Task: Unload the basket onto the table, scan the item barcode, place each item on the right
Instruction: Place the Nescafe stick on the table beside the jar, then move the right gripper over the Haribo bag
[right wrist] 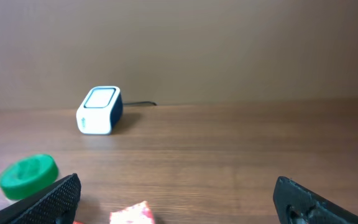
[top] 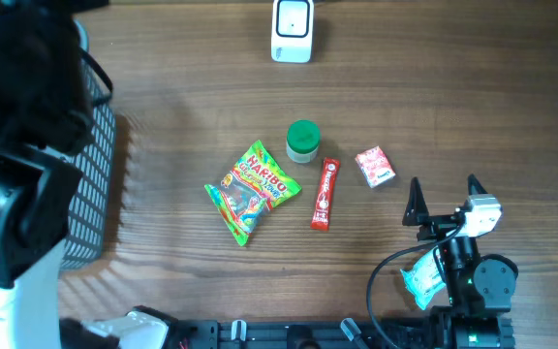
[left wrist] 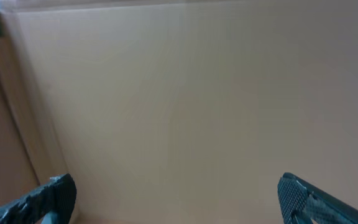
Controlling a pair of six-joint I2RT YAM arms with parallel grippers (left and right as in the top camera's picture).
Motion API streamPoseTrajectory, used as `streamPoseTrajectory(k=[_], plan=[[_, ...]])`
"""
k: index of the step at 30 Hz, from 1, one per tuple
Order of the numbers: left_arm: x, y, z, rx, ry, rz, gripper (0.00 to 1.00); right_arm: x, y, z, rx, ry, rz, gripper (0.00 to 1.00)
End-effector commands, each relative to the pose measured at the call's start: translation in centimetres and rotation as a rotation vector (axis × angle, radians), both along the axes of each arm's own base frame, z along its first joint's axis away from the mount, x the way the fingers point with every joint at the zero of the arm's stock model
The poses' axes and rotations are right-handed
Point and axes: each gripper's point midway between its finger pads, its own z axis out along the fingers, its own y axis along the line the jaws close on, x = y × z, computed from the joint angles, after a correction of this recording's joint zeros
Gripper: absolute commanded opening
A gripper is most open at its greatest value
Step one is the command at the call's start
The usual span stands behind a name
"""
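A white scanner [top: 292, 29] stands at the top centre of the wooden worktop [top: 192, 107], well apart from the goods grouped in the middle. There a bright candy bag [top: 252, 191] lies tilted. A green-lidded jar [top: 302, 141] stands upright just above and to the right of it, and a red stick packet [top: 325, 194] lies lengthwise just below the jar. A small red box [top: 375, 166] rests a little further right. At the lower right the right pincer [top: 445, 197] is released, its two dark fingers spread wide with nothing between them. It points up the frame and sits near the red box without touching it. A teal and white packet [top: 422, 281] lies partly under that arm. A grey-blue plastic basket [top: 95, 184] stands along the left edge, with the bulky left arm over it. From the left wrist, the left pincer [left wrist: 176, 202] is also released and empty, its fingertips [left wrist: 55, 193] far apart before a plain tan surface. The right wrist view looks across the worktop to the scanner left of centre.
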Motion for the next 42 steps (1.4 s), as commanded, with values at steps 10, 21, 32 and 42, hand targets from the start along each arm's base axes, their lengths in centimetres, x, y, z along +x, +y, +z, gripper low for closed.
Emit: streamPoseTrajectory(k=[10, 21, 32, 42], plan=[[-11.5, 2.0, -6.1, -0.108, -0.2, -0.186, 1.0, -6.8, 12.6, 0.6, 0.556, 0.277, 0.829, 1.0], [-31.3, 7.4, -2.5, -0.17, -0.622, -0.078, 1.0, -6.9, 12.4, 4.2, 0.745, 0.424, 0.771, 0.99], [-34.9, 6.9, -3.2, -0.132, -0.671, -0.064, 1.0, -1.9, 14.8, 1.8, 0.323, 0.954, 0.472, 0.99], [-45.0, 7.3, -6.2, -0.132, -0.859, -0.06, 1.0, -1.4, 18.7, 4.0, 0.204, 1.103, 0.497, 1.0]])
